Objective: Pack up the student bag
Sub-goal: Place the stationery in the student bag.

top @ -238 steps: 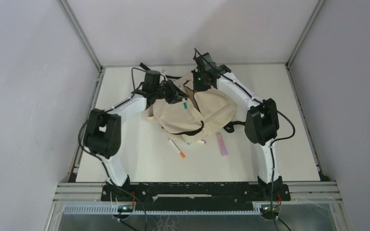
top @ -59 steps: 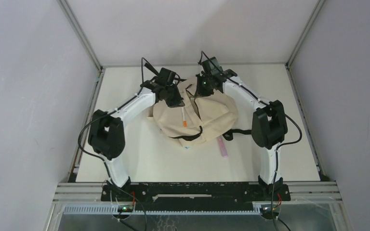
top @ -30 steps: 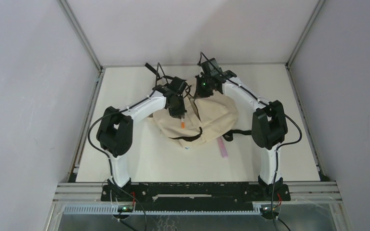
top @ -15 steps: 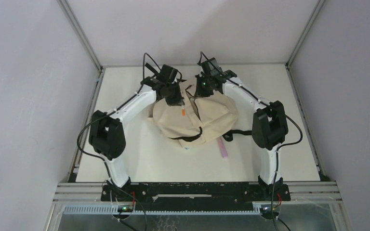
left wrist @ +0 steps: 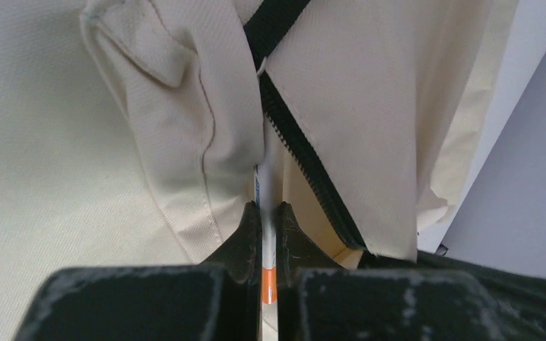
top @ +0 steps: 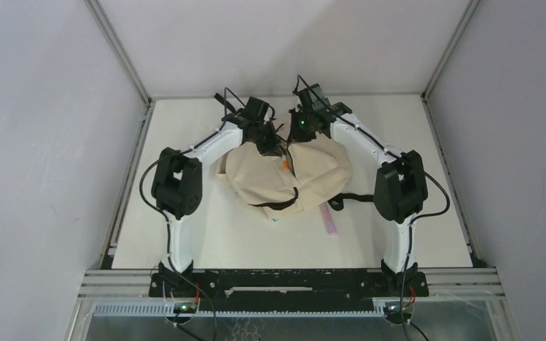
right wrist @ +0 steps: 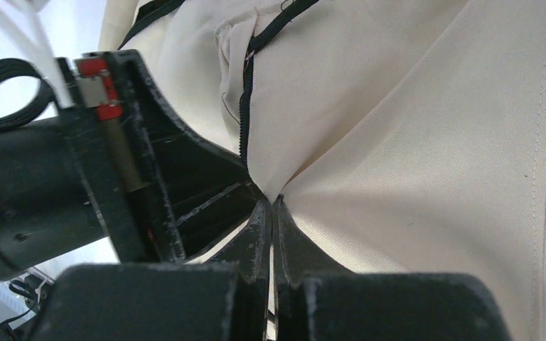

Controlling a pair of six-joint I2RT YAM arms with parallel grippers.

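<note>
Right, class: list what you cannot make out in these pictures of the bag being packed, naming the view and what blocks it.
- Inside of the bag: all views, covered by its own fabric.
- Front end of the pen: left wrist view, behind a fold beside the zipper.
- Tips of the left gripper: top view, too small and dark against the arm.
- Bluish scrap at the bag's near edge: top view, too small to name.

Cream-beige fabric student bag (top: 313,170), black straps and zipper trim, slumped on the table (top: 185,234) centre, zipper parted
</note>
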